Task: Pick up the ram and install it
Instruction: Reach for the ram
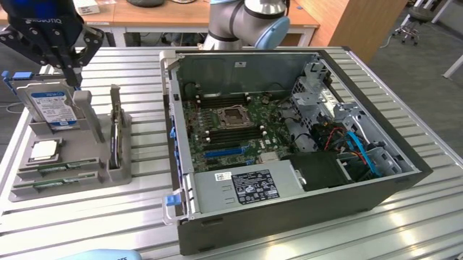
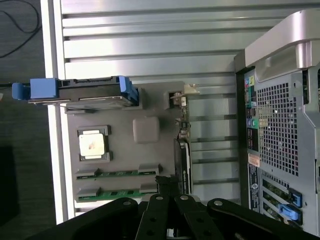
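While the gripper (image 1: 72, 75) hangs above the hard drive (image 1: 49, 105) with its fingers pressed together, holding nothing, the ram (image 1: 64, 167) stands on its long edge in the gray holder (image 1: 90, 154), lower than the fingertips and well apart from them, beside a twin green stick (image 1: 52, 184). From the wrist, the ram (image 2: 117, 173) lies beneath the closed gripper (image 2: 167, 181), off to one side, the processor (image 2: 92, 145) farther out.

The ram sticks (image 2: 118, 173) are green, their holder (image 2: 120, 147) grey, the hard drive's (image 2: 85, 93) rails blue.
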{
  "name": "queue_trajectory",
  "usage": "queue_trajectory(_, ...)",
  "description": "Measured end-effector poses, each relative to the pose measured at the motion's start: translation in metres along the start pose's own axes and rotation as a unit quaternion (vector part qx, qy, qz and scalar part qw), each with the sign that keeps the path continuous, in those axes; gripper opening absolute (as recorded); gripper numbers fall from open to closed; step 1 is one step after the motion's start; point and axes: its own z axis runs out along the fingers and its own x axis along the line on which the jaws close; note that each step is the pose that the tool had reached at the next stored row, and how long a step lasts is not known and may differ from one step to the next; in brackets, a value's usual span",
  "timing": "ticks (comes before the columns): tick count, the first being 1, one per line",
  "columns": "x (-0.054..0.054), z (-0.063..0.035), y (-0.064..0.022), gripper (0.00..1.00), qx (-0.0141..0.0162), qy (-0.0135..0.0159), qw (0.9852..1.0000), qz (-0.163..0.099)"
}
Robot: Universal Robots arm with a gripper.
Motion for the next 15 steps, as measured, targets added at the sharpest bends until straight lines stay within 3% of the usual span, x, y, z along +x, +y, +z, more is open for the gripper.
queue_trajectory(15,0.025,0.0019,-0.002,0.1,0.0002,0.0022,1.0,0.0)
